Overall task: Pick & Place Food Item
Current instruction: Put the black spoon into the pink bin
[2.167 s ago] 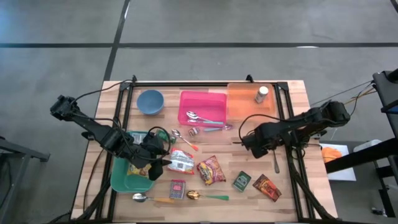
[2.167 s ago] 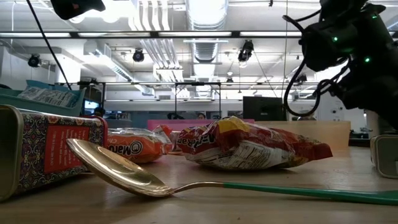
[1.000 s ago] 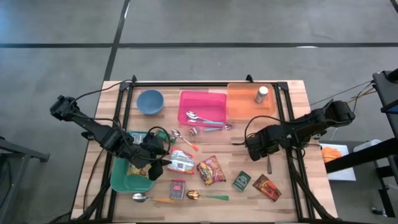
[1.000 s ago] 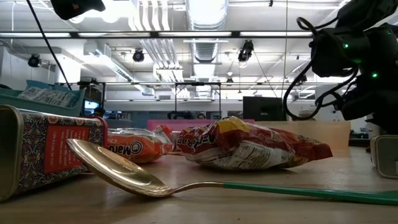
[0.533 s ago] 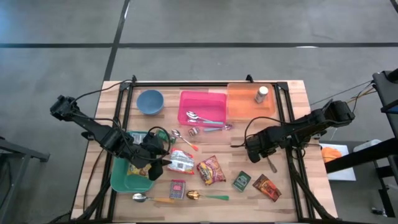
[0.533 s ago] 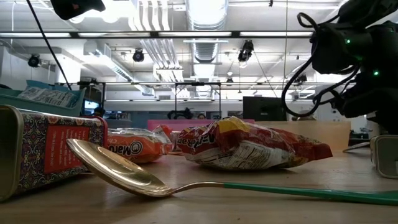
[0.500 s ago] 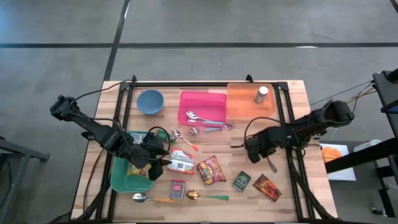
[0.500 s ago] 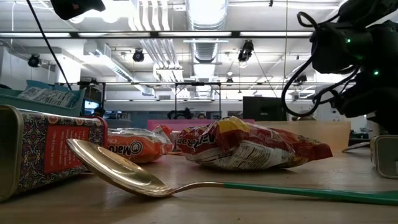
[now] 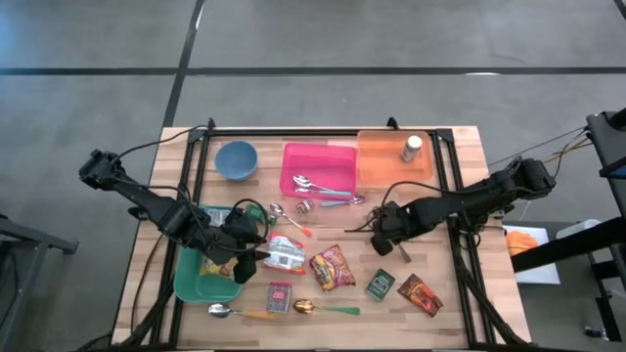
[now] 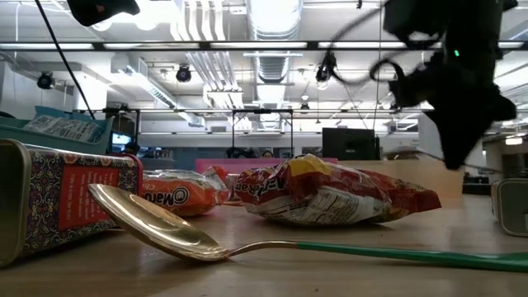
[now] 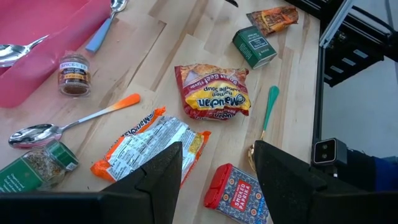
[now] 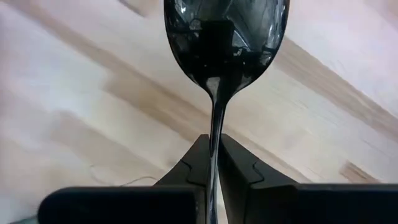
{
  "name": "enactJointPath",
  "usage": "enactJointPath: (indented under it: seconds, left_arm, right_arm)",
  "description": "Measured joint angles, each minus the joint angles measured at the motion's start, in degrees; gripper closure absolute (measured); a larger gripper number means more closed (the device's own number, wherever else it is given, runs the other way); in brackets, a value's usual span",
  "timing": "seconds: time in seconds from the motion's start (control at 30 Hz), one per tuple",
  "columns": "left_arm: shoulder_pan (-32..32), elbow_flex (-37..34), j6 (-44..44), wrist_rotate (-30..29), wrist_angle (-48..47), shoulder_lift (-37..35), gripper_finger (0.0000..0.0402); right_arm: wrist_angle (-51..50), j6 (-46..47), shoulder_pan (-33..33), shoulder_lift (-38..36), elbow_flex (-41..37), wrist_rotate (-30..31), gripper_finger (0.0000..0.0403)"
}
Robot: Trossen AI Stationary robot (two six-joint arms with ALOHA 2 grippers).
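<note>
My right gripper (image 9: 389, 241) stands over the table's right middle, pointing down, shut on a dark spoon (image 12: 224, 31) whose bowl shows beyond the fingertips (image 12: 214, 146). From above, the spoon (image 9: 402, 255) pokes out beside the gripper. Food lies on the wood nearby: a red noodle packet (image 9: 333, 266), an orange packet (image 9: 286, 254), a green tin (image 9: 380, 285), a brown-red packet (image 9: 421, 293) and a red tin (image 9: 279, 296). My left gripper (image 11: 217, 174) hangs open above the orange packet (image 11: 149, 146), by the green bin (image 9: 196, 279), holding nothing. My right gripper pinches the spoon's thin handle (image 12: 214, 124) just behind the bowl, between its two fingers (image 12: 194, 158). The fingers come from above, pointing down, and cross the handle. The bowl sticks out sideways from the fingertips, over bare wood.
At the far side stand a blue bowl (image 9: 236, 159), a pink tray (image 9: 293, 152) with spoons, and an orange tray (image 9: 377, 166) with a shaker (image 9: 411, 148). A small jar and more spoons (image 9: 290, 219) lie mid-table. A gold spoon with a green handle (image 10: 165, 223) lies near the front edge.
My right gripper has gone toward the table's left edge, turning as it went. The dark spoon, which lay flat on the wood at the right, has left that spot and moved with it. My left arm has kept still.
</note>
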Motion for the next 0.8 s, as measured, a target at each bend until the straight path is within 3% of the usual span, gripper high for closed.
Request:
enactJointPath:
  seconds: [0.47, 0.8]
  left_arm:
    - [0.0, 0.0, -0.1, 0.0, 0.0, 0.0, 0.0200]
    - [0.1, 0.0, -0.1, 0.0, 0.0, 0.0, 0.0200]
  right_arm:
    - [3.4, -8.2, -3.8, 0.0, 11.7, 11.4, 0.0391]
    - [11.7, -18.3, -11.8, -0.1, 14.8, 12.6, 0.0391]
